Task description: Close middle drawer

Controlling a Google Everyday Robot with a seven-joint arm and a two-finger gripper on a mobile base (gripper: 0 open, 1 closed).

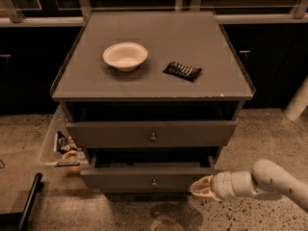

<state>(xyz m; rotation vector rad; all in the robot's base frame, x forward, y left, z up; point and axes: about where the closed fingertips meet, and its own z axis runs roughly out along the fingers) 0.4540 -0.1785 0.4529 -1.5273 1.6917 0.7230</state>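
Note:
The grey cabinet (153, 81) has its taller top drawer (153, 134) pulled out a little. Below it the middle drawer (144, 179), with a low flat front and a small round knob (154, 182), stands pulled out further, and its tray is dark inside. The lowest drawer is hidden under it. My gripper (199, 187), cream-tipped on a white arm (269, 179) coming in from the right, sits low at the right end of the middle drawer's front, pointing left at it.
A white bowl (125, 56) and a dark packet (182, 70) lie on the cabinet top. A clear bin with snack packs (62, 146) hangs at the cabinet's left side. A black bar (29, 201) lies on the speckled floor at the lower left. A white post (298, 100) stands at the right.

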